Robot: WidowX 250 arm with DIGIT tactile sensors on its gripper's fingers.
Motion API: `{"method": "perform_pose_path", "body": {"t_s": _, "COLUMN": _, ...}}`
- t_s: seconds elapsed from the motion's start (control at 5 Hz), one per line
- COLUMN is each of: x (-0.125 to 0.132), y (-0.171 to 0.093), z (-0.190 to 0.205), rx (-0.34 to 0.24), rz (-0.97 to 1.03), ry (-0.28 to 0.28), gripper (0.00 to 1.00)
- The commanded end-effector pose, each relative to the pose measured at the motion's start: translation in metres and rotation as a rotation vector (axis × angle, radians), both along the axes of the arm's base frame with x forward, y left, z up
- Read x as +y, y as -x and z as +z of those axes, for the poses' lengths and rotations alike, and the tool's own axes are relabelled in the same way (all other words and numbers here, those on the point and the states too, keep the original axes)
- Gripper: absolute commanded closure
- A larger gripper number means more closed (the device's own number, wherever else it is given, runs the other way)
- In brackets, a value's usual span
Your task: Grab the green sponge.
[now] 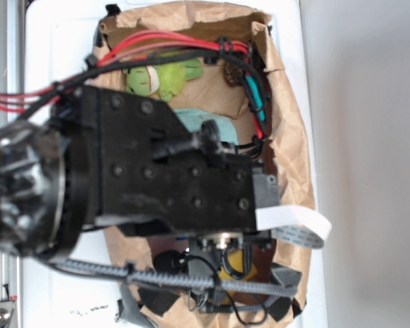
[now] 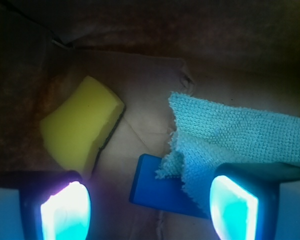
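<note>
Some writing is showing on the white surface beside the bin. The end effector (image 2: 150,207) is hanging spread and empty, the green sponge (image 2: 82,125) lying beside its left finger, while a teal cloth (image 2: 230,137) is draping over a blue block (image 2: 160,192).

black arm (image 1: 171,171) over paper-lined bin (image 1: 297,157) | green plush (image 1: 160,76), teal cloth (image 1: 222,125) | yellow patch (image 1: 236,263), possibly sponge

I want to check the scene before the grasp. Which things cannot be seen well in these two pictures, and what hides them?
- Sponge: in the exterior view the arm covers it almost fully.
- Blue block: in the wrist view the teal cloth covers one corner.
- Hand: the wrist view's bottom edge cuts off its glowing fingers.
- Plush toy: cables cross its upper part in the exterior view.
</note>
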State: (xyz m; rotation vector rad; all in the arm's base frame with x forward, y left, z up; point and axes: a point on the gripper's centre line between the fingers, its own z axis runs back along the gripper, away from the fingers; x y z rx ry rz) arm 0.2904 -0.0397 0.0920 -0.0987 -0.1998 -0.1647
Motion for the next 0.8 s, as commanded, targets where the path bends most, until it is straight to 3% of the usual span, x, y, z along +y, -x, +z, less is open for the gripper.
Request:
{"method": "perform_pose_path", "body": {"t_s": 0.0, "x": -0.009, "y": -0.001, "z": 0.008, "rx": -0.022, "rz": -0.025, "ry": 0.010, "gripper": 0.00}}
{"method": "perform_pose_path", "body": {"t_s": 0.6, "x": 0.033, "y": -0.003, "z": 0.020, "rx": -0.035, "rz": -0.080, "ry": 0.120, "gripper": 0.00}}
